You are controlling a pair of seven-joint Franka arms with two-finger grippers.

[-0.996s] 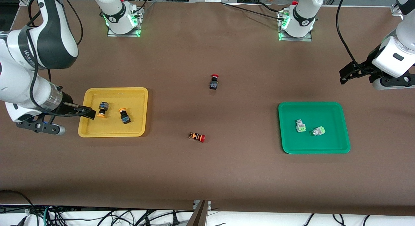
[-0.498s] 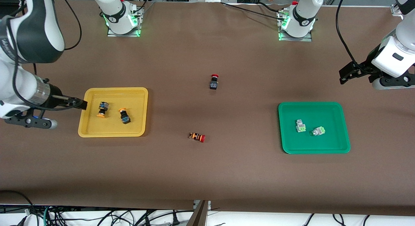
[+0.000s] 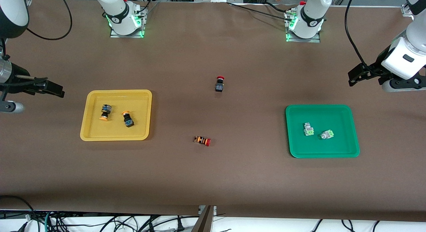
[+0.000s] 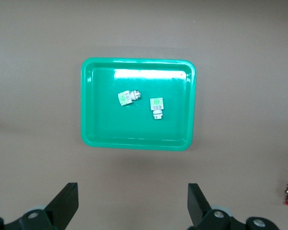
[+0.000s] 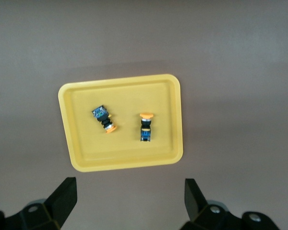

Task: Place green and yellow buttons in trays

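Observation:
Two yellow-capped buttons [image 3: 105, 112] [image 3: 127, 119] lie in the yellow tray [image 3: 139, 102]. Two green-capped buttons [image 3: 308, 129] [image 3: 325, 135] lie in the green tray [image 3: 336, 148]. My right gripper [image 3: 53, 88] is open and empty, up over bare table just off the yellow tray toward the right arm's end. The right wrist view shows the gripper [image 5: 129, 203], the tray [image 5: 81, 148] and both buttons [image 5: 104, 119] [image 5: 146, 126]. My left gripper [image 3: 356, 75] waits open and empty over bare table near the green tray. The left wrist view shows the gripper [image 4: 133, 206], the tray [image 4: 105, 129] and both buttons [image 4: 128, 97] [image 4: 157, 107].
Two red-capped black switches are on the table between the trays: one lies on its side nearer the robots' bases, one lies on its side [image 3: 202, 140] nearer the front camera. The arm bases [image 3: 124, 20] [image 3: 304, 24] stand along the table's edge.
My right gripper has drawn back from over the yellow tray's edge toward the right arm's end of the table, empty. The left arm and all buttons have not moved.

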